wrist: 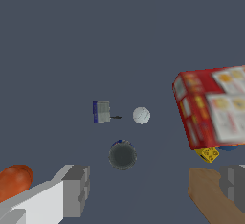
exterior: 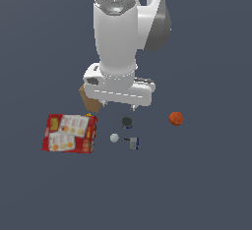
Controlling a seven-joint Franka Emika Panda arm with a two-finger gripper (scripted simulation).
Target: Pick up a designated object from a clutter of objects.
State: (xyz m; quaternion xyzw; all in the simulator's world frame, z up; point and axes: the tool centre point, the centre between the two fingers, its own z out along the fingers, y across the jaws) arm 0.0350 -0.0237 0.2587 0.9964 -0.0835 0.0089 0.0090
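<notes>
- The gripper [wrist: 153, 189] hangs above the floor with its fingers [wrist: 76, 189] spread wide, nothing between them.
- The dark disc [wrist: 122, 155] lies nearest the gap between the fingers.
- Just beyond it sits the white ball [wrist: 141, 115], free on the floor beside the small grey-blue block [wrist: 101, 112].
- The red printed box [exterior: 69, 133] lies flat at the exterior view's left, the brown box [exterior: 89, 99] behind it, seemingly tilted.
- The orange ball [exterior: 176, 118] sits well apart.
</notes>
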